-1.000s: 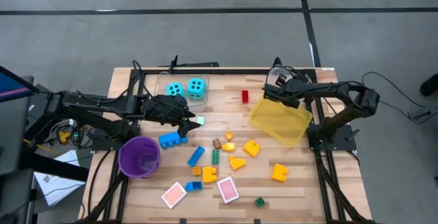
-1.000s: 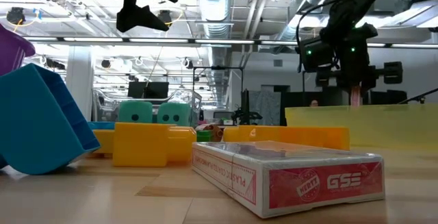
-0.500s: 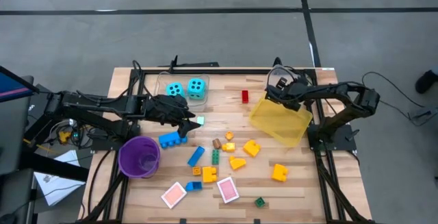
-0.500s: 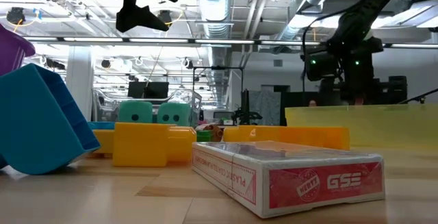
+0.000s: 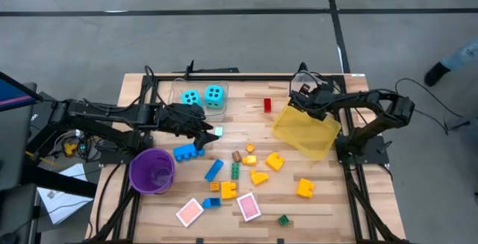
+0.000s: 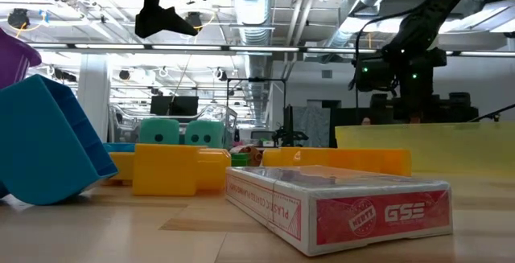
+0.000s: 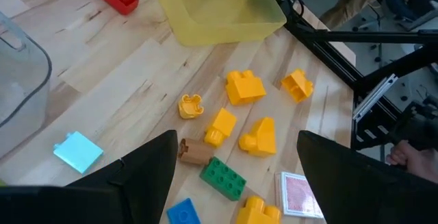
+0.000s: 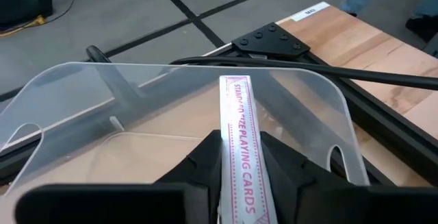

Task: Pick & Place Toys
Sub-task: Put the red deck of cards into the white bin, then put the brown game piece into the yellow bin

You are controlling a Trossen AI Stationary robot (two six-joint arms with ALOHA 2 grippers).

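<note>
High view — cyan dice (image 5: 203, 96): two | pink cards (image 5: 219, 210): two flat

Grey floor (image 5: 224, 35); ceiling pipes (image 6: 265, 6) overhead.

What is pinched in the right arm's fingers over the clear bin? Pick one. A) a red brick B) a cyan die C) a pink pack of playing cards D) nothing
C: the right wrist view shows the right gripper closed on a pink pack of playing cards, held on edge above the clear bin.
</note>
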